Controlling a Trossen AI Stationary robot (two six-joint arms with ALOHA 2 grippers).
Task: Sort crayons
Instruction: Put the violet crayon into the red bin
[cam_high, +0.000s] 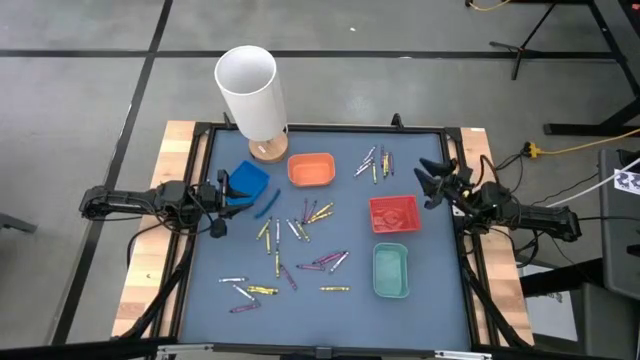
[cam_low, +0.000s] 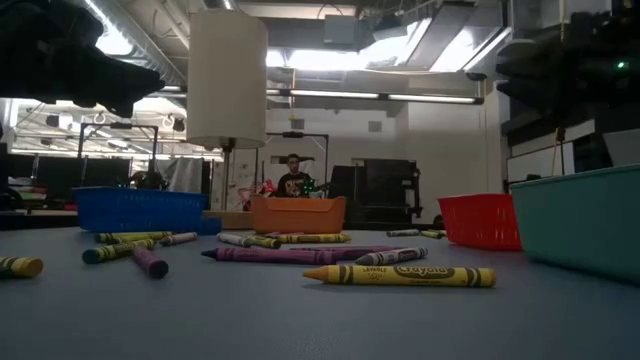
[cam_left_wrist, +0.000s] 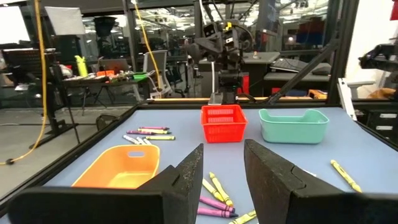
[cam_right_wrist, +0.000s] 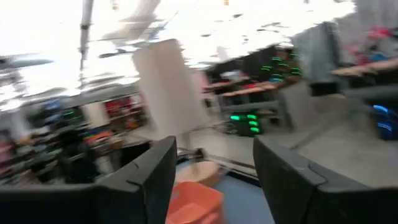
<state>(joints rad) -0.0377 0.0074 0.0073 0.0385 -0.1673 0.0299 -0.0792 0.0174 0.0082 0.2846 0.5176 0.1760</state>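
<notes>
While my right tool (cam_high: 432, 180) hangs apart and empty by the red tray (cam_high: 394, 214), I'm between picks. Left tool (cam_high: 222, 190) is apart too — next calls for reaching a loose crayon (cam_high: 334, 288).

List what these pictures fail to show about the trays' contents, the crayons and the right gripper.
- Blue tray: the left arm covers part of it from above, and the low view shows only its wall, so that part is hidden.
- Green tray: cut off by the low view's edge.
- Crayons: too small in the high view to count or to read any label.
- Right gripper: its wrist view is motion-blurred, so nothing beyond the orange tray is sharp.
</notes>
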